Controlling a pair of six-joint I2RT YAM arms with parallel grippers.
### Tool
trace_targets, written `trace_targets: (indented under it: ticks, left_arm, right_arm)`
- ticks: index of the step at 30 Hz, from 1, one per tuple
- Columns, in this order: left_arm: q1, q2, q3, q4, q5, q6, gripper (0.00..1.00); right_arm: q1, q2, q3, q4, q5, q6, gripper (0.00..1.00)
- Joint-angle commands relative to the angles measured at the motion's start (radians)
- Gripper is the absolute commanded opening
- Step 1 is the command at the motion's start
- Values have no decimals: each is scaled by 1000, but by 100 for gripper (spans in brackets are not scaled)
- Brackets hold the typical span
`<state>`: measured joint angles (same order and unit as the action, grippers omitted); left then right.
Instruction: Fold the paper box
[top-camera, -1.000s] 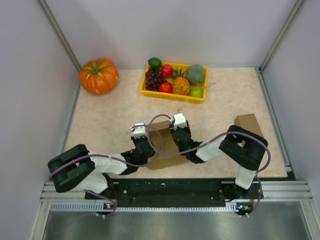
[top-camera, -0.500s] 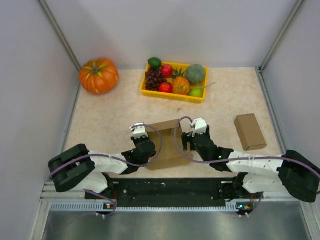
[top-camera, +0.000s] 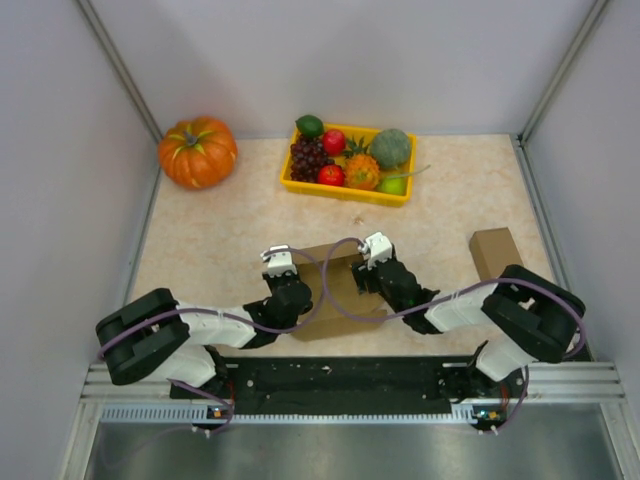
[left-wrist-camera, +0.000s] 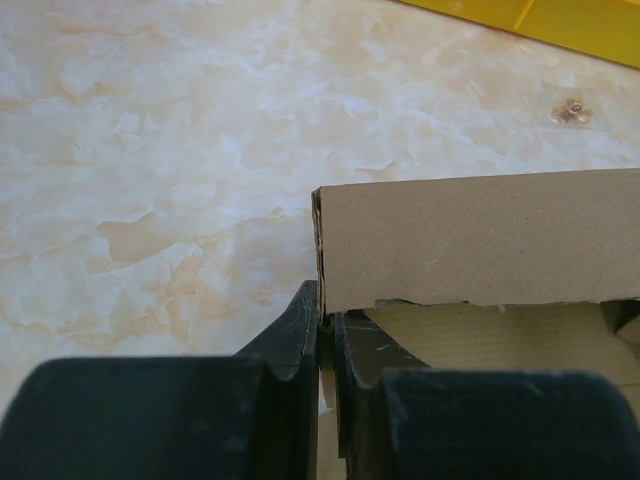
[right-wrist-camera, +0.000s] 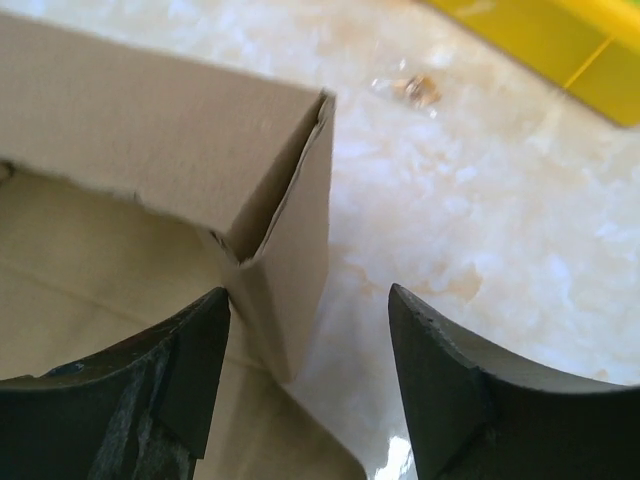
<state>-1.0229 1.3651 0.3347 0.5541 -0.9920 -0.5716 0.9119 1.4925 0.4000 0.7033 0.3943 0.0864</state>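
**Paper box at the front of the table, between both grippers**

We list, nearest first:
- left gripper (left-wrist-camera: 328, 322), pinched narrow on the left wall of the paper box (left-wrist-camera: 480, 235)
- right gripper (right-wrist-camera: 307, 300), wide, with one finger inside and one outside its right corner

Beyond:
- second brown box (top-camera: 497, 255)
- yellow fruit tray (top-camera: 345, 188)
- pumpkin (top-camera: 197, 151)

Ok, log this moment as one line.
left gripper: shut on paper box wall | right gripper: open around its corner | fold: unfinished

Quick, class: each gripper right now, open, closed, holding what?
Left gripper: closed, pinching the paper box wall.
Right gripper: open, astride the box corner, holding nothing.
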Motion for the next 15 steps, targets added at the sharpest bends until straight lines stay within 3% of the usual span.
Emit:
trace_targets:
  ticks: [1, 6, 9, 12, 14, 15]
  left_arm:
    - [-3, -26, 15, -16, 3, 26, 0]
    - [-3, -15, 21, -2, 13, 42, 0]
    - [-3, -18, 21, 1, 15, 39, 0]
    - [-3, -18, 23, 3, 16, 41, 0]
    - [-3, -20, 20, -2, 19, 29, 0]
    - [-3, -18, 20, -5, 16, 15, 0]
  right_arm:
    - [-7, 78, 29, 361, 127, -82, 61]
    - [-7, 138, 43, 418, 100, -122, 62]
    - [-7, 166, 68, 395, 116, -135, 35]
    - [-7, 201, 98, 407, 173, -152, 26]
    - [5, 230, 121, 391, 221, -157, 2]
    - [19, 248, 155, 378, 254, -163, 0]
